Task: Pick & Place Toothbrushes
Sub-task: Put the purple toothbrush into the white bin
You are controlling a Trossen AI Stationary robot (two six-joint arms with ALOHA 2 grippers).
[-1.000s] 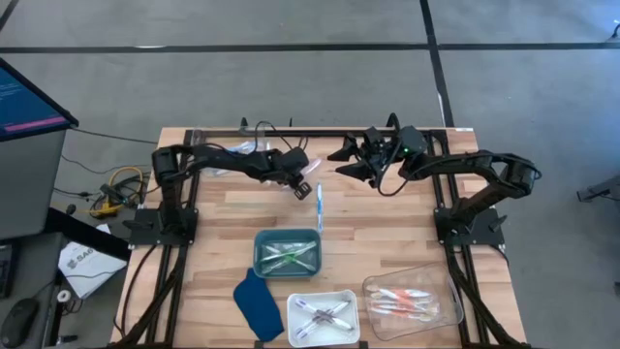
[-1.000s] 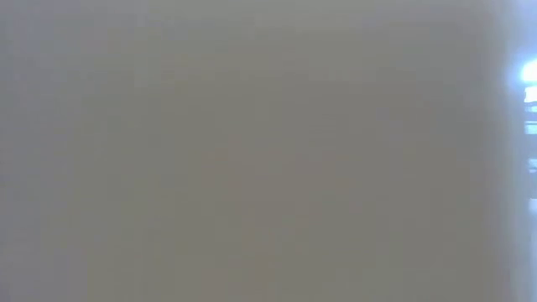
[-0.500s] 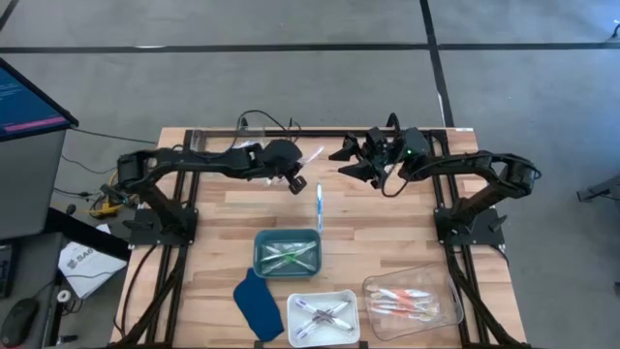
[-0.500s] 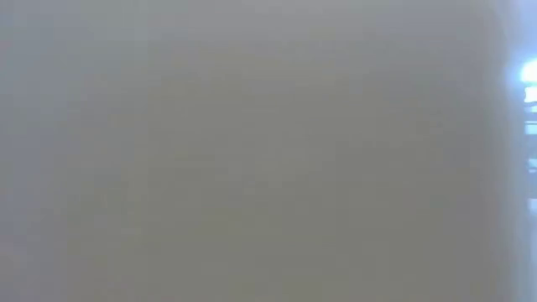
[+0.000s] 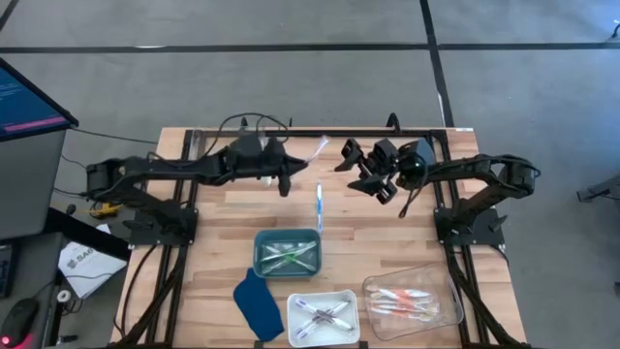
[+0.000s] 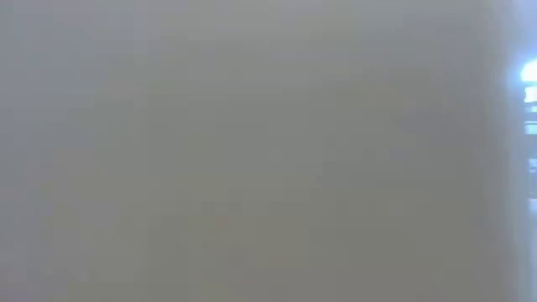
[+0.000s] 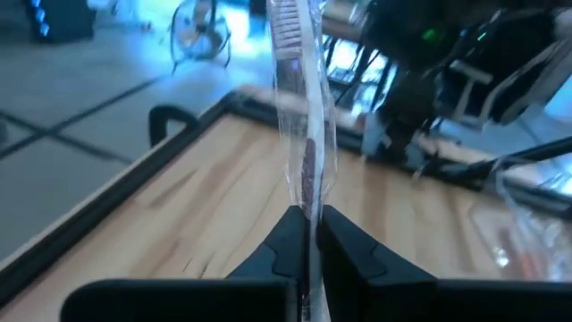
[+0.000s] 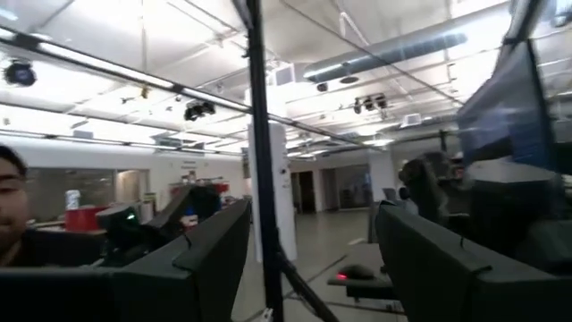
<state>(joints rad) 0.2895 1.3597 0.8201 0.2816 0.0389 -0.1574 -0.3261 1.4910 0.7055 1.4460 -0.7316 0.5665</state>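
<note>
Left wrist view: left gripper [image 7: 308, 234] pinches a wrapped toothbrush [image 7: 302, 116], long axis running straight out beyond its fingertips.

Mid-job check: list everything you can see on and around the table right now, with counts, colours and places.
Held toothbrush: one, in clear wrapper, pinched in left gripper.
Loose toothbrush: one, blue, table centre.
Teal tray: one, green toothbrushes inside, count unclear.
White tray: one, purple-grey toothbrushes inside.
Clear tray: one, pink-orange toothbrushes inside.
Dark blue cloth: one, beside the white tray.
Table: one, wooden.
Monitor: one, off table's left.
Person: one, in room, right wrist view.
Low view: shows nothing.
Left gripper: shut, far edge.
Right gripper: open, far edge.
</note>
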